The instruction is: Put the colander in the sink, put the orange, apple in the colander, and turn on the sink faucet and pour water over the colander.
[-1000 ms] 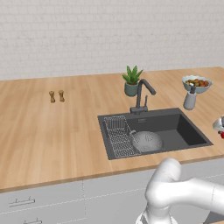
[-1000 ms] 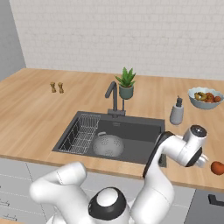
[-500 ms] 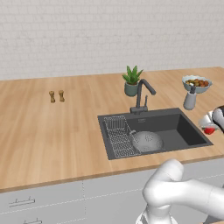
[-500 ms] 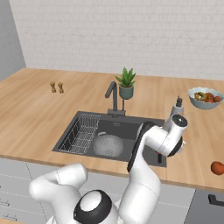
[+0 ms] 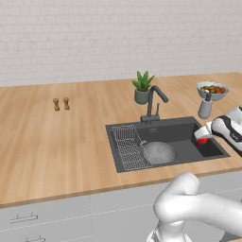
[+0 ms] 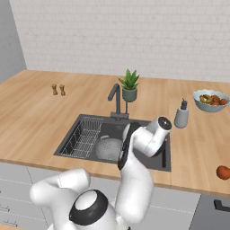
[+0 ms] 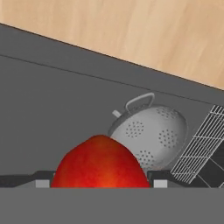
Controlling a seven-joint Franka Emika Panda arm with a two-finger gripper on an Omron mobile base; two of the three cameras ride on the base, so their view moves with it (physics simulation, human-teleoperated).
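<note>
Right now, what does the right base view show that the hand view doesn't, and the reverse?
Right base view: the small orange fruit on the wooden counter's right end, the dark gooseneck faucet, the green potted plant.
Hand view: the red apple held in the gripper.
Both: the round silvery metal colander in the dark grey sink, beside the rectangular wire rack.

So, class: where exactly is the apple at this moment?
The apple is held in the gripper above the right end of the sink, with the colander lying in the basin further along.
</note>
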